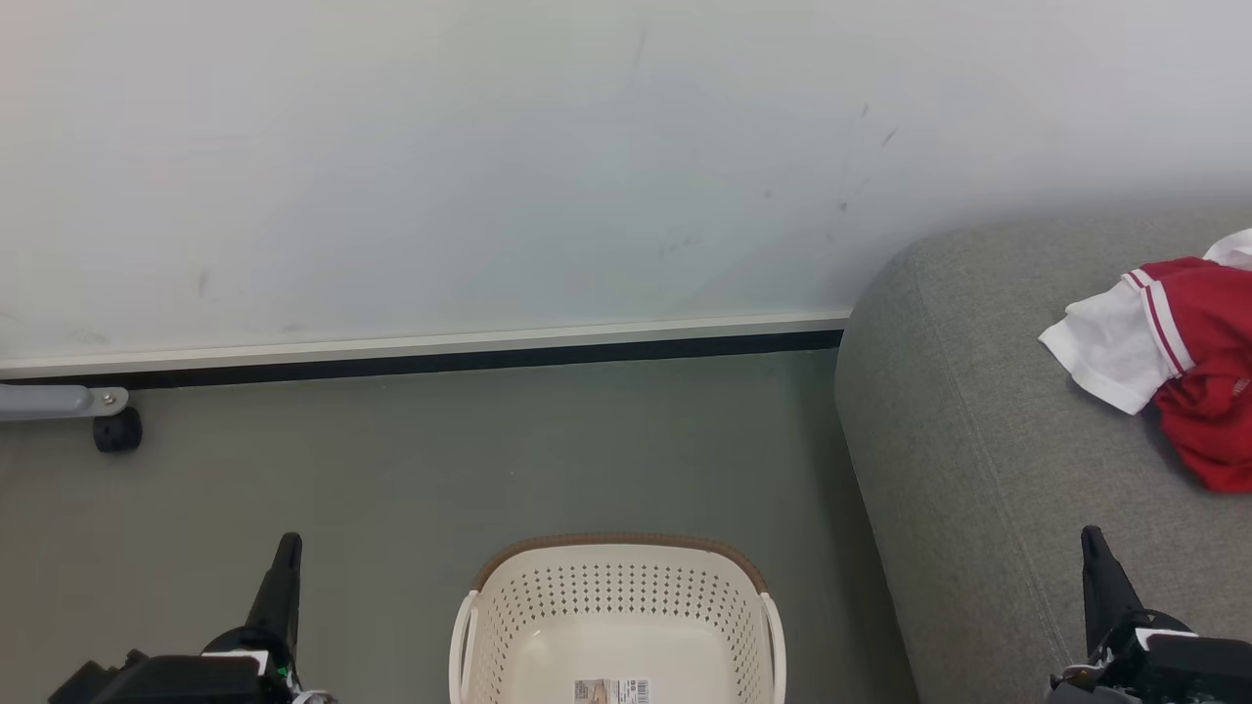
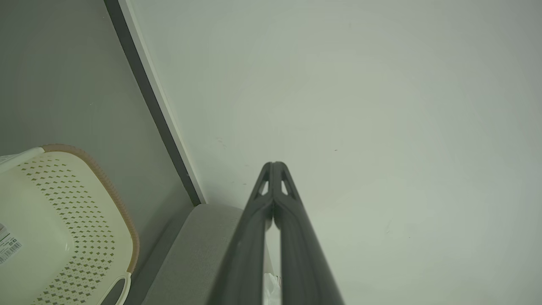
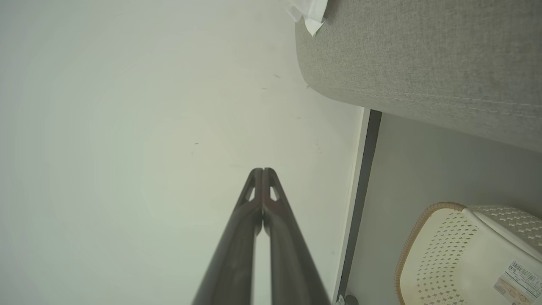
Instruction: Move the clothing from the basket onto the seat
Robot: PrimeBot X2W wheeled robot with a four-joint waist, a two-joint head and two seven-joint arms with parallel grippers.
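Your left gripper (image 1: 287,552) has its two long dark fingers pressed together on nothing, above the grey floor (image 1: 391,469) left of the basket. Your right gripper (image 1: 1094,548) is likewise closed and empty, over the near edge of the seat. Between them stands the cream-white oval perforated plastic laundry basket (image 1: 616,541) with its brown woven-look rim. What shows of its inside holds just a paper label (image 1: 611,690). The bright red and white jerseys (image 1: 1198,372) lie crumpled on the large grey fabric sofa (image 1: 978,440), well apart from the right gripper. The transfer looks finished. Check the basket's hidden near end, and keep both arms clear of rim and cloth.
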